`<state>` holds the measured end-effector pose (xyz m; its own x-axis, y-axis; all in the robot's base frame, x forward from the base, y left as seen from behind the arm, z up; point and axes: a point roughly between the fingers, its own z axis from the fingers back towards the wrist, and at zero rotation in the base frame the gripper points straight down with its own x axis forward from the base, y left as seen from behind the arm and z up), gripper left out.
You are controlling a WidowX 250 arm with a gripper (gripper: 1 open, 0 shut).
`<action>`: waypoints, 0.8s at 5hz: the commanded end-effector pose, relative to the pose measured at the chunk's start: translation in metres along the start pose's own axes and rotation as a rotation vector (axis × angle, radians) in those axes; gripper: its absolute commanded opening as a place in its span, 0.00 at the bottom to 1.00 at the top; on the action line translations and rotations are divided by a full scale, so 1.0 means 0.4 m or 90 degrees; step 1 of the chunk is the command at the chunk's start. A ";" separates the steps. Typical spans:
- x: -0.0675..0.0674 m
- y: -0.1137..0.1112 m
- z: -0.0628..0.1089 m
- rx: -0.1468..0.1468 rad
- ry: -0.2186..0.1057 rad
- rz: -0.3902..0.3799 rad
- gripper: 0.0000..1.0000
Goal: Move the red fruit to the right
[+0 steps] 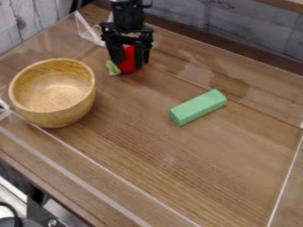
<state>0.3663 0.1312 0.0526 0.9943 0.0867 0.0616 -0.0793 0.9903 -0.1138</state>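
The red fruit [126, 61] lies on the wooden table at the back, its green leafy cap pointing left toward the bowl. My black gripper [127, 64] comes straight down over it, one finger on each side of the fruit. The fingers [147, 51] stand close against the fruit, but whether they press on it does not show. The fruit rests on the tabletop.
A wooden bowl [51, 91] stands at the left. A green rectangular block [198, 106] lies right of centre. Clear low walls [142, 199] border the table on all sides.
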 end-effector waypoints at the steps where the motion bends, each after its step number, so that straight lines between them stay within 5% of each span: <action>1: 0.020 0.008 0.133 0.017 -0.081 -0.001 0.00; 2: 0.016 0.001 0.190 0.013 -0.105 0.002 0.00; 3: 0.014 0.001 0.189 0.015 -0.105 0.005 0.00; 4: 0.011 -0.002 0.160 0.021 -0.094 0.005 1.00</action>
<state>0.3643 0.1365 0.0951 0.9820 0.1115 0.1525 -0.0960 0.9898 -0.1057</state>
